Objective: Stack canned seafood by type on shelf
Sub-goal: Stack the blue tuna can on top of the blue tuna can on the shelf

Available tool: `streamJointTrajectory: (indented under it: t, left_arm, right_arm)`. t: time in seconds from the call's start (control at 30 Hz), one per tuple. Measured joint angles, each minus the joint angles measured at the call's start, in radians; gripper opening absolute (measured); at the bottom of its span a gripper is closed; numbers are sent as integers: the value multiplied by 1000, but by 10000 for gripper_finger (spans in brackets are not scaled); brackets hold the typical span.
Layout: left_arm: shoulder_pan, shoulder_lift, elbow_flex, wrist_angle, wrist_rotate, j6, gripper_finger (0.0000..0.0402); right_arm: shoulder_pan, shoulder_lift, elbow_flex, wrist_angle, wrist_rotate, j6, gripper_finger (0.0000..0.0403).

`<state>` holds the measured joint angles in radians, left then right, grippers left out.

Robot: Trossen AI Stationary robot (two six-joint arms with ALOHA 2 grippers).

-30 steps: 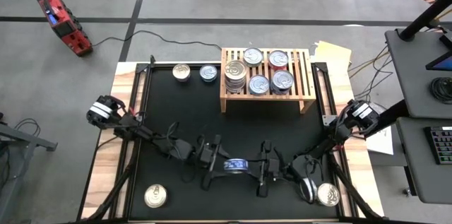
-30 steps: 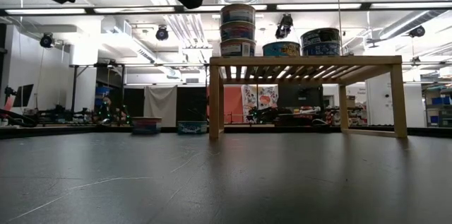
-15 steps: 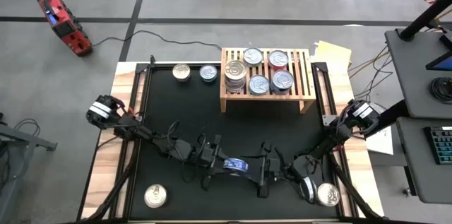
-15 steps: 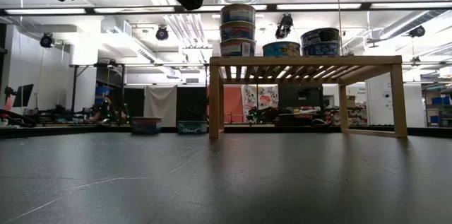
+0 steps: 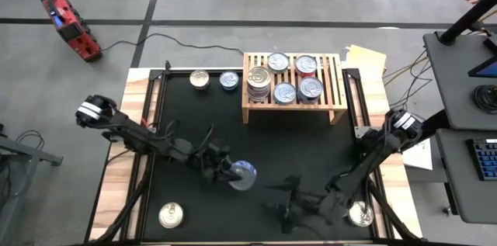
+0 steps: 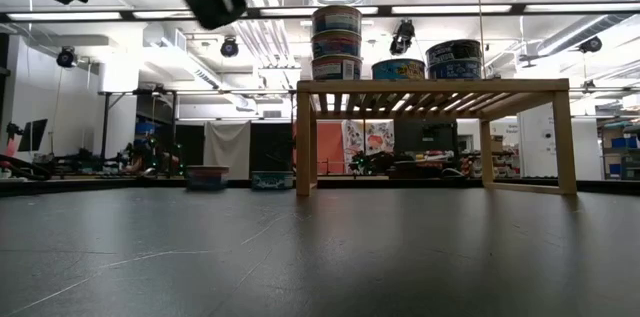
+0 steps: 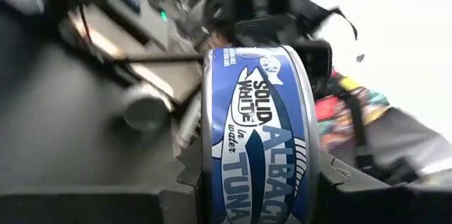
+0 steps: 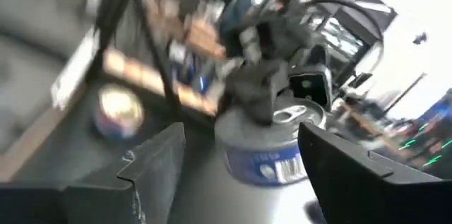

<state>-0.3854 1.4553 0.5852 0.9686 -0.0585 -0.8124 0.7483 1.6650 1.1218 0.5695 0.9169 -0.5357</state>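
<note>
Near the worktop's front edge, the right gripper (image 5: 291, 209) hovers right of centre with its fingers (image 8: 152, 164) spread wide and empty, a loose tin (image 5: 359, 213) just beside it. Nearer mid-mat, the left gripper (image 5: 235, 174) grips a blue tuna can (image 7: 258, 136). At the far edge stands the shelf (image 5: 335, 83), carrying stacked tins (image 5: 259, 83).

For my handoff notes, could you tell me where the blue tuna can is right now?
In the high view, the blue tuna can is gripped by the left pincer above the black mat, left of centre, well in front of the shelf.
</note>
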Motion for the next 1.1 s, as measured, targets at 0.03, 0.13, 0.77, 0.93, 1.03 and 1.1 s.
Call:
streamJointTrajectory:
  t: [0.03,0.13,0.77,0.93,1.03,1.1]
  left_arm:
    - [4,-6,-11,1,18,-66,112]
    - [13,-15,-41,1,66,-247,112]
    - [14,-11,-3,35,112,-434,112]
    - [14,0,9,25,126,-426,112]
    - [15,2,9,18,118,-405,112]
    - [18,2,9,19,101,-400,112]
  right_arm:
    - [-3,5,48,-130,0,-15,262]
    - [-8,49,185,-442,4,-45,253]
    - [-26,283,494,-632,326,-631,246]
    - [-59,286,496,-630,342,-644,232]
    - [-79,287,496,-631,343,-644,212]
    - [-88,287,496,-631,343,-644,190]
